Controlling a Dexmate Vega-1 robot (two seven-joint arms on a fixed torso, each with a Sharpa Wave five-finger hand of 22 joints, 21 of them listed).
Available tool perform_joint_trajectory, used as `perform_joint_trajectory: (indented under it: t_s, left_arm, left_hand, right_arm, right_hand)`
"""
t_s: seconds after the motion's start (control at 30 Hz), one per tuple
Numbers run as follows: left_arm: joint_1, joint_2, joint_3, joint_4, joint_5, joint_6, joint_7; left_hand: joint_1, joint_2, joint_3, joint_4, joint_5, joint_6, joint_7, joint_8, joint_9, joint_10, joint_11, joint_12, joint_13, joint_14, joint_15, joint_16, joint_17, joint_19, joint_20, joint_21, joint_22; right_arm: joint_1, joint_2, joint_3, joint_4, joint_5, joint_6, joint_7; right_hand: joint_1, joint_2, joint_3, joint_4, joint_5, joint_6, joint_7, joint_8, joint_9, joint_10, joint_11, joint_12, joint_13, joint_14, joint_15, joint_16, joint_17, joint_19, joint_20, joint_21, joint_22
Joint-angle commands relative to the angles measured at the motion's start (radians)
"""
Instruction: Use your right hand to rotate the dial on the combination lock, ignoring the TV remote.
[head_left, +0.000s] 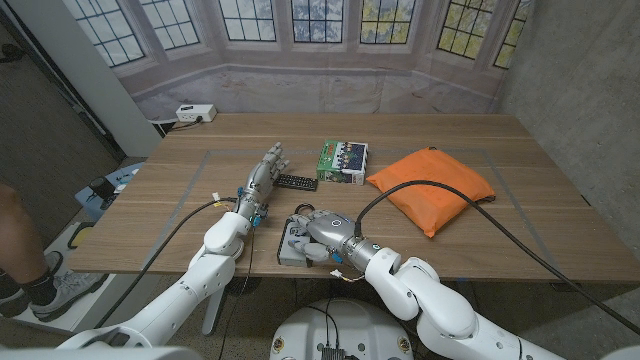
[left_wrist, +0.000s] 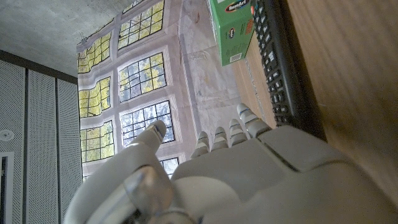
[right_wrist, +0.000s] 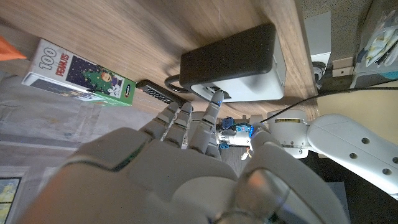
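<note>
The combination lock, a grey box with a black face, sits near the table's front edge. My right hand hangs over it and covers part of it in the head view. In the right wrist view its fingertips reach the lock's pale side, one touching it, with the thumb held apart; I cannot make out the dial. The black TV remote lies farther back. My left hand stands beside the remote, fingers stretched out and holding nothing.
A green card box lies behind the remote, and an orange cushion sits to the right with a black cable across it. A white power strip is at the far left corner. A person's leg shows at the left edge.
</note>
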Motion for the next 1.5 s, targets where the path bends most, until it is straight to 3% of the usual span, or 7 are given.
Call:
perform_joint_trajectory:
  t_s: [0.03, 0.63, 1.1, 1.13, 1.4, 1.5]
  left_arm:
    - [0.000, 0.002, 0.001, -0.004, 0.001, 0.007, 0.001]
    - [0.006, 0.013, -0.005, -0.021, -0.002, 0.015, 0.006]
    - [0.015, 0.021, -0.007, -0.036, 0.002, 0.020, 0.015]
    - [0.016, 0.022, -0.007, -0.037, 0.001, 0.021, 0.014]
    - [0.013, 0.023, -0.006, -0.036, 0.000, 0.024, 0.009]
    - [0.012, 0.024, -0.005, -0.035, 0.000, 0.026, 0.008]
  left_hand:
    - [0.014, 0.000, 0.010, -0.002, 0.004, 0.000, -0.003, 0.003, 0.001, 0.001, 0.003, 0.008, 0.005, 0.004, 0.005, 0.005, 0.004, 0.009, 0.003, -0.001, 0.004]
    - [0.016, 0.001, 0.009, -0.003, 0.003, 0.002, -0.002, 0.004, 0.001, 0.001, 0.003, 0.008, 0.005, 0.004, 0.004, 0.005, 0.004, 0.009, 0.004, -0.001, 0.004]
    - [0.016, 0.001, 0.008, -0.003, 0.003, 0.003, -0.002, 0.004, 0.001, 0.001, 0.004, 0.008, 0.005, 0.004, 0.005, 0.005, 0.004, 0.009, 0.004, -0.001, 0.004]
    - [0.016, 0.001, 0.008, -0.003, 0.003, 0.004, -0.002, 0.004, 0.001, 0.001, 0.005, 0.008, 0.005, 0.004, 0.005, 0.005, 0.004, 0.009, 0.004, -0.002, 0.004]
    - [0.017, 0.001, 0.008, -0.003, 0.003, 0.010, -0.001, 0.006, 0.001, 0.002, 0.003, 0.008, 0.005, 0.004, 0.005, 0.005, 0.004, 0.009, 0.004, -0.002, 0.004]
    - [0.017, 0.001, 0.008, -0.003, 0.003, 0.010, -0.001, 0.006, 0.001, 0.001, 0.002, 0.008, 0.005, 0.004, 0.004, 0.005, 0.004, 0.009, 0.004, -0.002, 0.004]
  right_arm:
    - [-0.005, 0.002, 0.022, -0.008, 0.002, 0.011, -0.012]
    - [-0.006, 0.006, 0.046, -0.020, 0.025, 0.022, -0.027]
    - [-0.010, 0.017, 0.056, -0.015, 0.061, 0.020, -0.062]
    - [-0.010, 0.016, 0.060, -0.015, 0.075, 0.025, -0.065]
    - [-0.010, 0.015, 0.060, -0.013, 0.084, 0.014, -0.074]
    - [-0.009, 0.015, 0.058, -0.010, 0.082, 0.011, -0.079]
  right_hand:
    - [0.013, 0.003, 0.010, 0.001, -0.001, 0.010, 0.004, 0.008, 0.002, 0.004, 0.002, -0.001, 0.001, 0.011, -0.078, 0.008, 0.002, 0.012, -0.088, 0.003, 0.002]
    - [0.017, 0.001, 0.017, -0.005, -0.003, 0.023, 0.001, 0.008, 0.002, 0.009, 0.011, -0.003, 0.001, 0.022, -0.080, 0.009, 0.002, 0.029, -0.085, 0.006, 0.002]
    - [0.017, -0.005, 0.021, -0.011, -0.008, 0.067, -0.035, 0.017, 0.004, 0.002, 0.025, -0.008, 0.003, 0.042, -0.084, 0.011, 0.002, 0.058, -0.075, 0.009, 0.001]
    - [0.022, -0.004, 0.023, -0.016, -0.009, 0.075, -0.041, 0.018, 0.005, -0.008, 0.043, -0.010, 0.004, 0.043, -0.083, 0.011, 0.002, 0.060, -0.075, 0.008, 0.001]
    - [0.029, -0.001, 0.021, -0.027, -0.014, 0.108, -0.068, 0.023, 0.006, -0.063, 0.068, -0.021, 0.006, 0.038, -0.081, 0.011, 0.006, 0.068, -0.074, 0.004, 0.001]
    - [0.029, 0.000, 0.018, -0.029, -0.016, 0.108, -0.077, 0.019, 0.007, -0.105, 0.096, -0.026, 0.008, 0.035, -0.076, 0.011, 0.008, 0.069, -0.073, 0.002, 0.001]
